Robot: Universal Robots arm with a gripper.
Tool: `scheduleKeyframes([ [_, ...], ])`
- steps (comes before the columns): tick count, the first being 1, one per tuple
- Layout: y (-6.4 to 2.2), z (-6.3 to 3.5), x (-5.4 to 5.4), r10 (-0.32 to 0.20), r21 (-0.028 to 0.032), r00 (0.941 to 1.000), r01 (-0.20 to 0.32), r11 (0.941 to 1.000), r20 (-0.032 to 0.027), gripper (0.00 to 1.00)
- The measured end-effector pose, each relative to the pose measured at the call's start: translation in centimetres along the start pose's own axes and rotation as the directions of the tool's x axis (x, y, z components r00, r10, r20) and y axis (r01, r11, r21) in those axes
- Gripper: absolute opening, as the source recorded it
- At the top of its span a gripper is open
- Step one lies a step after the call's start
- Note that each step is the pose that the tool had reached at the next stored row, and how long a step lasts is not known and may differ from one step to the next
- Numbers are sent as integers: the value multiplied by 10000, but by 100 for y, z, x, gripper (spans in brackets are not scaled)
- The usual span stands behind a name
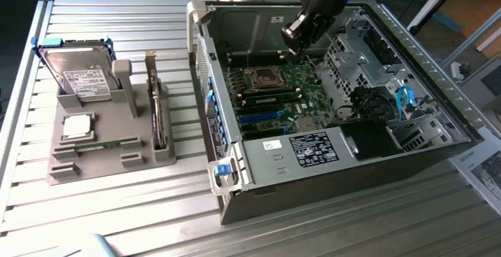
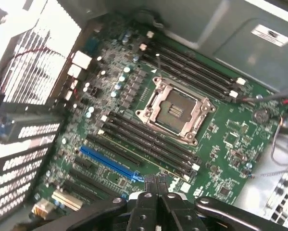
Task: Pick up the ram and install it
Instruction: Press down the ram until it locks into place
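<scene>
Jaws pressed together and empty, my gripper [image 2: 157, 188] hangs over the motherboard [image 2: 220, 139] slots [image 2: 148, 139]; I'd want it square above the slot.

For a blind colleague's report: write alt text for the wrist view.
Seen from above, the closed gripper hangs over a green motherboard inside an open computer case, holding nothing. An empty metal processor socket sits mid-board with rows of long black memory slots on both sides, and a blue slot lies nearby.
</scene>
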State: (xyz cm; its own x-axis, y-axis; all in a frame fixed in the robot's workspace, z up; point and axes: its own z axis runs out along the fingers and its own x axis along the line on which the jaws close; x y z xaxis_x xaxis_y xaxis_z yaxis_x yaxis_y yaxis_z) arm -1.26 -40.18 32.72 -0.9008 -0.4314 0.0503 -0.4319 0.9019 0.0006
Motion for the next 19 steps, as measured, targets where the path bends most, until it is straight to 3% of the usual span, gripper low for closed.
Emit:
scheduleKeyframes([
  [5,0,0,0,1096,-55,9940,-1096,9940,-3,10],
  [8,0,0,0,1732,-87,9849,-1732,9849,-6,10],
  [9,0,0,0,1940,-98,9810,-1940,9809,-8,10],
  [11,0,0,0,2613,-132,9653,-2613,9652,-16,10],
  [15,0,0,0,3247,-164,9458,-3247,9457,-25,10],
  [17,0,0,1,3294,-166,9442,-3294,9440,-25,10],
  [19,7,0,16,3296,-169,9441,-3295,9440,73,10],
])
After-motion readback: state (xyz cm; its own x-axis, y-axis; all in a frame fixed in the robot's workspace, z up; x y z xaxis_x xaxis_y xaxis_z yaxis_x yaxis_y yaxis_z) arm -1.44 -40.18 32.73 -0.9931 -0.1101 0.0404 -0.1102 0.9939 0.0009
